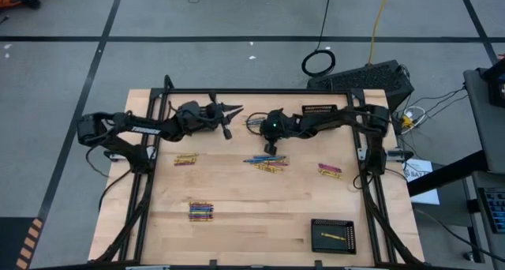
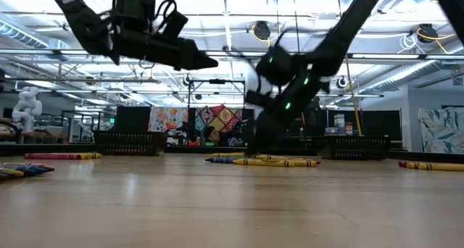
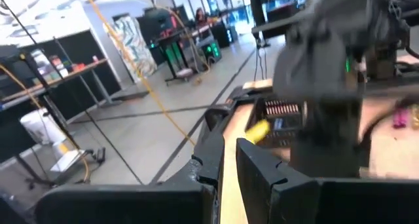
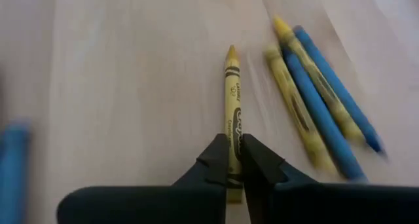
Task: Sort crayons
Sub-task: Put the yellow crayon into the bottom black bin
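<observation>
two dark arms work over a wooden table (image 1: 237, 215). at centre frame in the high view, the right gripper (image 4: 234, 160) is down at the middle cluster of crayons (image 1: 267, 164), its fingers pinched tight on one yellow crayon (image 4: 232, 106) lying flat on the wood; two blue and two yellow sticks lie just beside it. the left gripper (image 1: 234, 110), upper left of centre, hangs above the table with fingers nearly closed, holding nothing visible. more crayons lie at left (image 1: 185, 159), lower left (image 1: 200, 211) and right (image 1: 329, 170). one basket (image 1: 332, 235) sits lower right, a yellow stick inside; another sits beside the right arm.
</observation>
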